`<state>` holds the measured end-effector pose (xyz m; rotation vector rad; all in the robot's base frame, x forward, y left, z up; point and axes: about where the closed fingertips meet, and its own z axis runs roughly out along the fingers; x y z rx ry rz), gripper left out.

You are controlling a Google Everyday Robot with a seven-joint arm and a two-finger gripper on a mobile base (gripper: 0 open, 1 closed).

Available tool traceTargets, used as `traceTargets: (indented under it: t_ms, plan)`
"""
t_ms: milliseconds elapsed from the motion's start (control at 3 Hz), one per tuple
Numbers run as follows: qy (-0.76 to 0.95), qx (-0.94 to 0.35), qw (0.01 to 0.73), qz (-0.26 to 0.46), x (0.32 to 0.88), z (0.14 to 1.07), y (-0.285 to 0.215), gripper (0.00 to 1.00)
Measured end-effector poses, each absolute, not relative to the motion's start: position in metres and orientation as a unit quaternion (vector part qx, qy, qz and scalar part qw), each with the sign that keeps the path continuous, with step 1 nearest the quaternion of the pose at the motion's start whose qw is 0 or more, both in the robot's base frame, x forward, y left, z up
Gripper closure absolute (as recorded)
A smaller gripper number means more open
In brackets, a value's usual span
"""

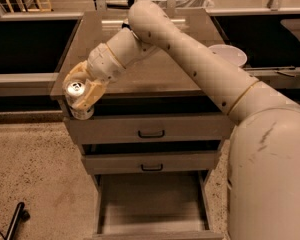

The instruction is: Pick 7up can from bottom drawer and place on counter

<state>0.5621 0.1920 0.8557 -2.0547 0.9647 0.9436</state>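
My gripper (80,95) is shut on the 7up can (75,91), whose shiny silver top faces up and whose pale body shows below the tan fingers (90,94). I hold it in the air at the front left corner of the counter (150,69), at about the level of the counter's edge. The bottom drawer (151,204) stands pulled open below, and its flat floor is bare. My arm reaches from the lower right across the counter to the can.
Two upper drawers with dark handles (151,133) are shut. A white bowl (227,55) sits on the right edge of the counter. A dark can (125,26) is mostly hidden behind my arm at the counter's back. Dark shelves flank the cabinet.
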Motion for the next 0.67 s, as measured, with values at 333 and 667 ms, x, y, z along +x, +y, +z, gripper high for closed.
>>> traceTargets:
  t_ms: [333, 667]
  plan:
    - [0.325, -0.806, 0.326, 0.373, 0.558, 0.872, 0.211, 1.0]
    - [0.249, -0.829, 0.311, 0.392, 0.537, 0.919, 0.242, 1.0]
